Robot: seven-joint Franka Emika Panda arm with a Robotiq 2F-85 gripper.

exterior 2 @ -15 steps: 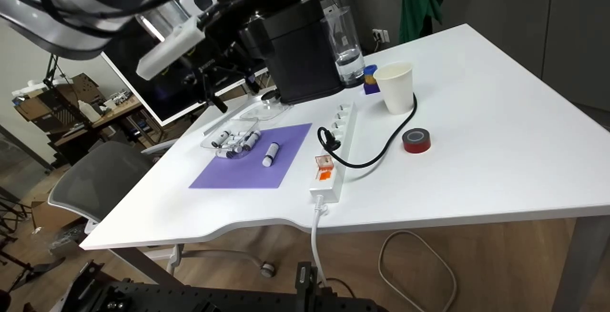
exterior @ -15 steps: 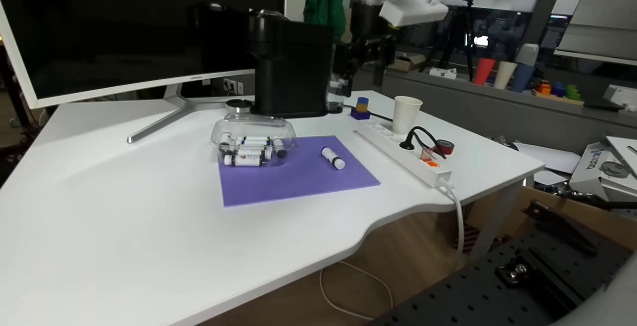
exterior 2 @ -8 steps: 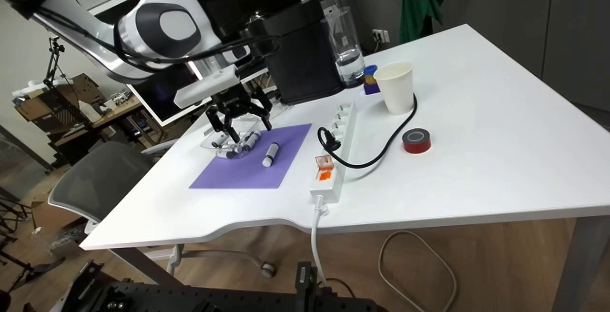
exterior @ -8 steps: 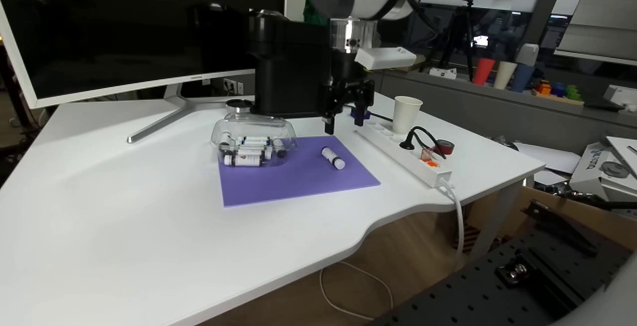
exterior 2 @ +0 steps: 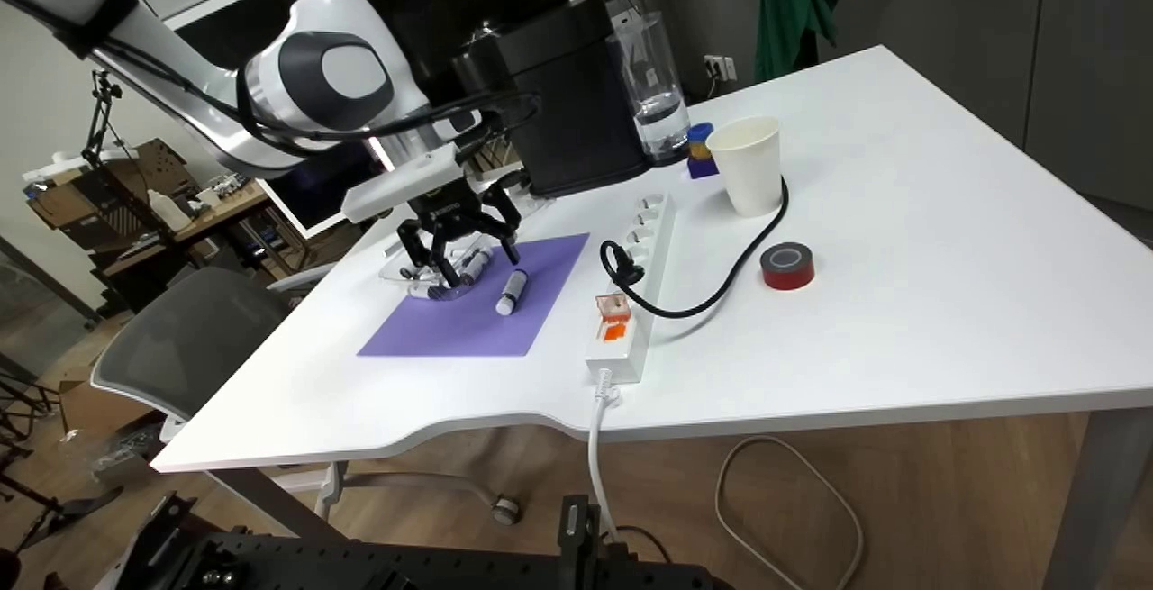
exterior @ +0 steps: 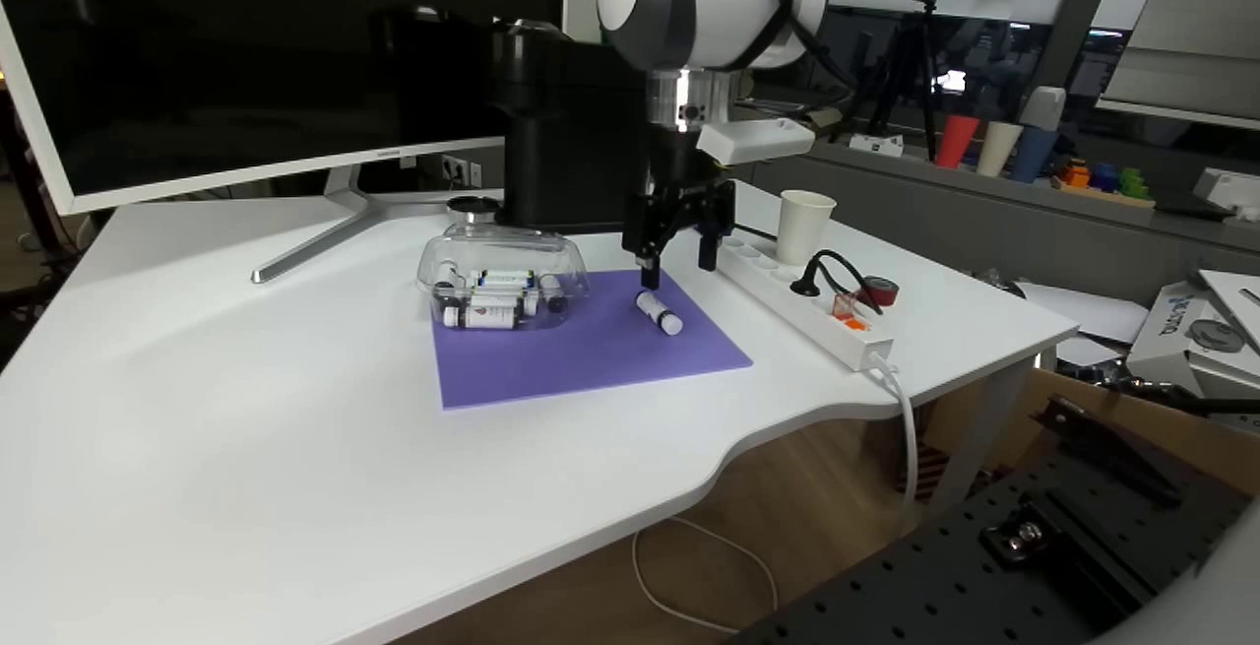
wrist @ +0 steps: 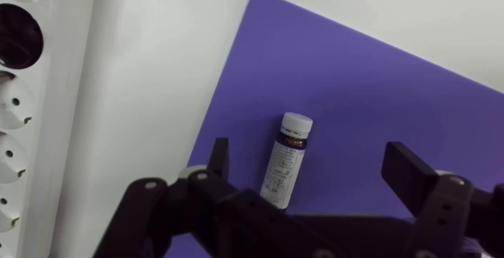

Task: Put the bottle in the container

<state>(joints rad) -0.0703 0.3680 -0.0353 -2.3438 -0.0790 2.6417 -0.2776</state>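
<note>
We see the hand over the purple mat, its two fingers spread wide. The bottle lies on its side on the mat, white cap toward the curved edge of the white surface; in the wrist view it shows between the fingers, apart from both, its base partly covered. The container, a low clear tub, sits at the mat's corner, partly over it, with more small bottles inside; the task's bottle lies outside, near it. Beside the mat we find a power strip with a black plug in it, then a paper cup and a roll of red tape. Behind, we see a black machine and a monitor.
</note>
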